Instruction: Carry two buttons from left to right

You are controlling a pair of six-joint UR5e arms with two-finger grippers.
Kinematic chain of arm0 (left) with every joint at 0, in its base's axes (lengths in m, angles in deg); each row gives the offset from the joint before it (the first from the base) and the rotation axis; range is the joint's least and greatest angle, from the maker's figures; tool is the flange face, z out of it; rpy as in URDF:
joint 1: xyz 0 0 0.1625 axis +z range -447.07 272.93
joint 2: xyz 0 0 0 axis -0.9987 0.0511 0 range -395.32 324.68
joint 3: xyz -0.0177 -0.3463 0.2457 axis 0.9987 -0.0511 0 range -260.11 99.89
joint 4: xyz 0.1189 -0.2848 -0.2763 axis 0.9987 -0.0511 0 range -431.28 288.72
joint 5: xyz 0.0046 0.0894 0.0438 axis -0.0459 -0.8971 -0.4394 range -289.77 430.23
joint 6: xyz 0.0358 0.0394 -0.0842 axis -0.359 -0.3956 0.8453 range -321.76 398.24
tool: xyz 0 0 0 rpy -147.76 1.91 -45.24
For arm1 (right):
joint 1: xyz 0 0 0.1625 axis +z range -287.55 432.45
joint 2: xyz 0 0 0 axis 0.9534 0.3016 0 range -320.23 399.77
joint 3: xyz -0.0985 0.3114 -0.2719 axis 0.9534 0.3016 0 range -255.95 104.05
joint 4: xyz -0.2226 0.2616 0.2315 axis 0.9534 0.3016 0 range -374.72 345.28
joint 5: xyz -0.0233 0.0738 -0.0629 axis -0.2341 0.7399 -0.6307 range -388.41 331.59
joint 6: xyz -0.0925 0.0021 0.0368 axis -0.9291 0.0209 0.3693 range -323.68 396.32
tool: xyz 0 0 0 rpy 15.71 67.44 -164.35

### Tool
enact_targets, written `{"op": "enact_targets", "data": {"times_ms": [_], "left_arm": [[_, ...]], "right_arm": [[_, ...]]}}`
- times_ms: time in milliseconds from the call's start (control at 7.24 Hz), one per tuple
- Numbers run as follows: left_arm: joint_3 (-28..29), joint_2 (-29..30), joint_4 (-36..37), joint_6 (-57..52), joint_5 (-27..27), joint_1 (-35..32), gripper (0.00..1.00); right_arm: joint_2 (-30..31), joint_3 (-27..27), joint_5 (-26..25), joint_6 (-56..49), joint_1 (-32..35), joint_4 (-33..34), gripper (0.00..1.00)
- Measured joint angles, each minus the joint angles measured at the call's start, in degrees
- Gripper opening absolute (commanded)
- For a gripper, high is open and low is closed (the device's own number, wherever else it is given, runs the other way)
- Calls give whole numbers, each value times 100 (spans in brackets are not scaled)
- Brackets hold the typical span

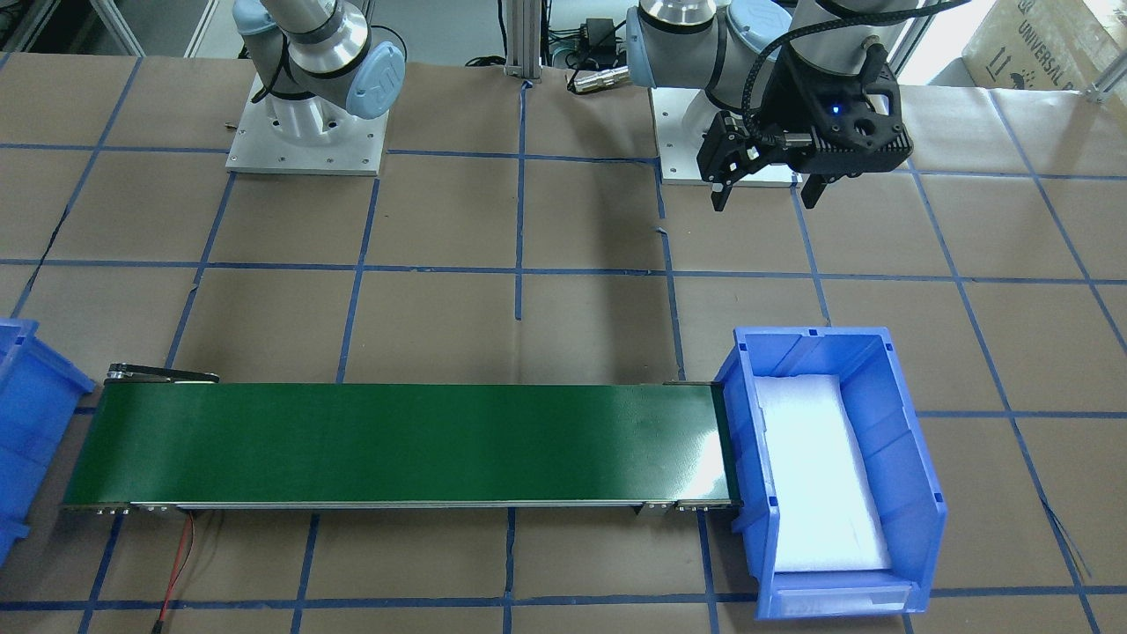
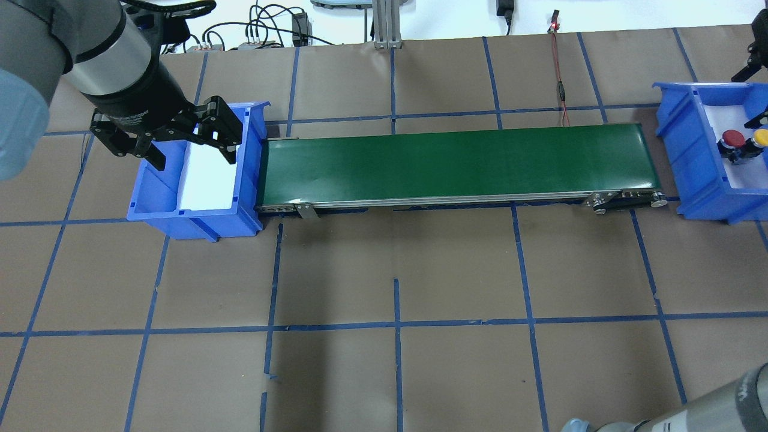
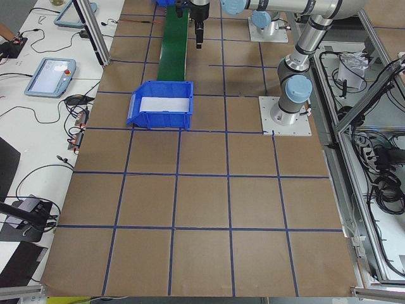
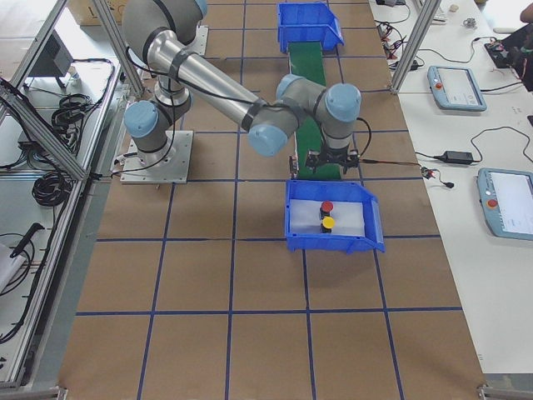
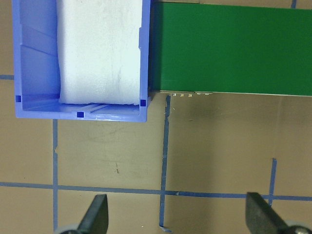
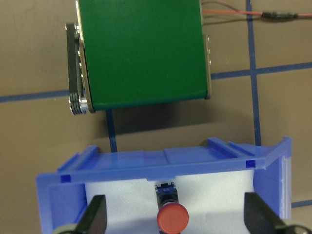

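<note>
The red button (image 2: 733,139) and the yellow button (image 2: 761,138) stand side by side on white foam in the right blue bin (image 2: 690,174). They also show in the exterior right view, red (image 4: 327,206) and yellow (image 4: 328,222). My right gripper (image 6: 176,217) is open above this bin, with the red button (image 6: 172,219) below and between its fingers, untouched. The yellow button is out of the right wrist view. My left gripper (image 2: 195,159) is open and empty, high above the table beside the left blue bin (image 2: 150,204), which holds only white foam.
A green conveyor belt (image 2: 456,162) runs between the two bins, with nothing on it. A red and black wire (image 2: 561,90) lies behind the belt near its right end. Brown paper with blue tape lines covers the table (image 2: 396,270).
</note>
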Motion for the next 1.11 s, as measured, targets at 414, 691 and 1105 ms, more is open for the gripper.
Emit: {"op": "enact_targets", "data": {"times_ms": [414, 691, 1105], "left_arm": [[0, 1, 1, 0, 0, -6, 99], [-4, 0, 3, 0, 2, -6, 99], [-1, 11, 9, 0, 9, -6, 99]], "right_arm": [[758, -26, -24, 3206, 1256, -478, 100], [854, -21, -115, 5513, 2097, -459, 100], [866, 4, -352, 8768, 2753, -550, 100]]}}
